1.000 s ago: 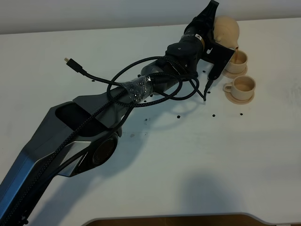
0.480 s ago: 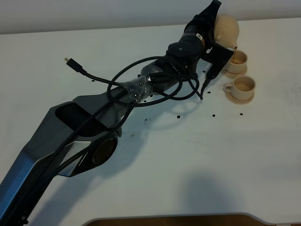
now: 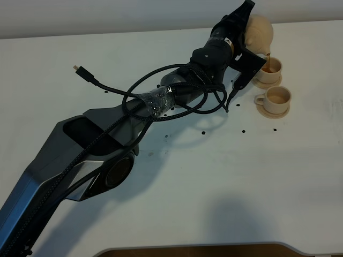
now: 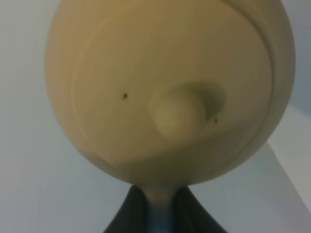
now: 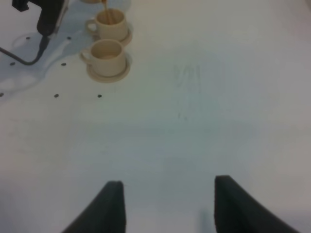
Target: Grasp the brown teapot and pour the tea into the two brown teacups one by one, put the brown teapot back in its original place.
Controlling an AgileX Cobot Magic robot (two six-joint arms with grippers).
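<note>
Reaching across the white surface [image 3: 214,176] in the exterior high view, the left arm [image 3: 161,99] holds the brown teapot [image 3: 261,31] in the air at the far right, tipped spout-down. A thin brown stream [image 3: 266,55] falls from it into the far teacup [image 3: 271,68]. The near teacup [image 3: 278,96] sits just beside that one with no tea in it, each cup on its own small saucer [image 3: 274,111]. A black cable [image 3: 107,85] loops off the arm and small dark dots mark the surface. Left wrist view: the teapot [image 4: 146,73] fills the picture, lid knob [image 4: 176,115] facing the camera. The left jaws show as two dark tips pinching the teapot's handle [image 4: 158,204] between them. Right wrist view: the right jaws are part open with nothing between them, over bare surface [image 5: 194,121], well apart from the cups. Both cups show at the far side, far teacup [image 5: 111,23] taking the stream and near teacup [image 5: 108,52] beside it. Part of the left arm [image 5: 46,12] shows dark close to them.
</note>
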